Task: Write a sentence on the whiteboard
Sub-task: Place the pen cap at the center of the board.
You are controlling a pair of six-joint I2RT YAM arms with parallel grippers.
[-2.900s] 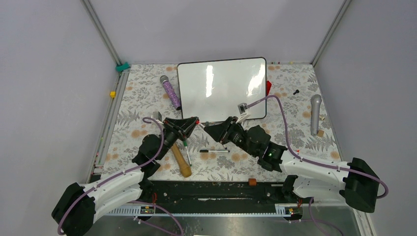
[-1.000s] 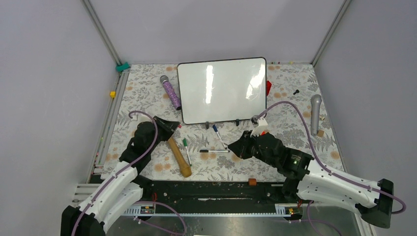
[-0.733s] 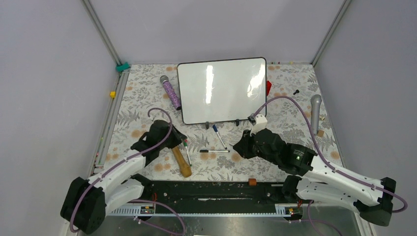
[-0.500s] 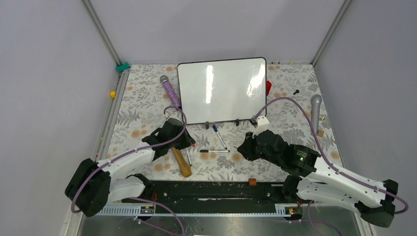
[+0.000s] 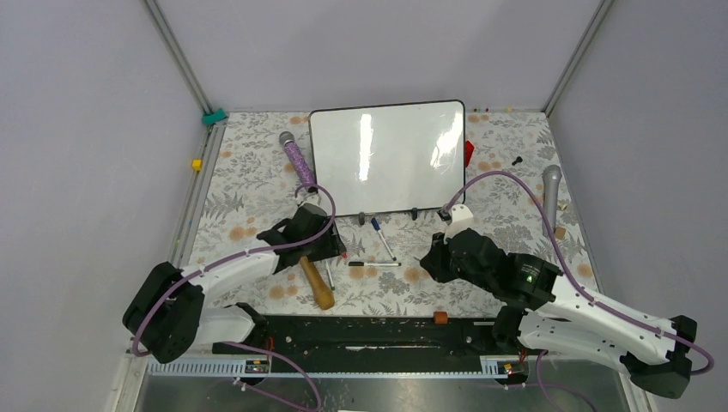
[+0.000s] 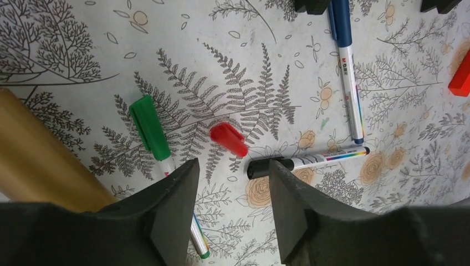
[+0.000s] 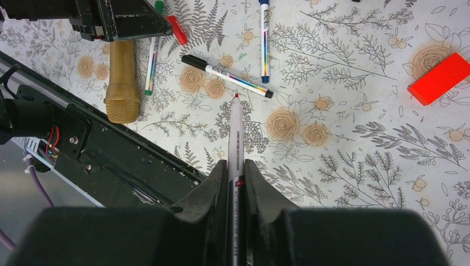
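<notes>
Left wrist view: the left gripper [image 6: 233, 166] stands parted, a red cap [image 6: 228, 139] on open cloth just beyond its fingertips; a second ago it was narrower. The right gripper [image 7: 235, 166] clamps a red marker [image 7: 235, 133], the whiteboard [image 5: 386, 159] well ahead.

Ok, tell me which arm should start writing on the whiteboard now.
Right. The right gripper is shut on an uncapped red marker, tip pointing forward, and the blank whiteboard lies beyond it. The left gripper is open and empty above the loose red cap.

Floral table [image 5: 240, 163] bearing whiteboard [image 5: 386, 159], loose markers [image 5: 373, 263], red cap [image 6: 229, 139], gold microphone [image 5: 318, 287]
</notes>
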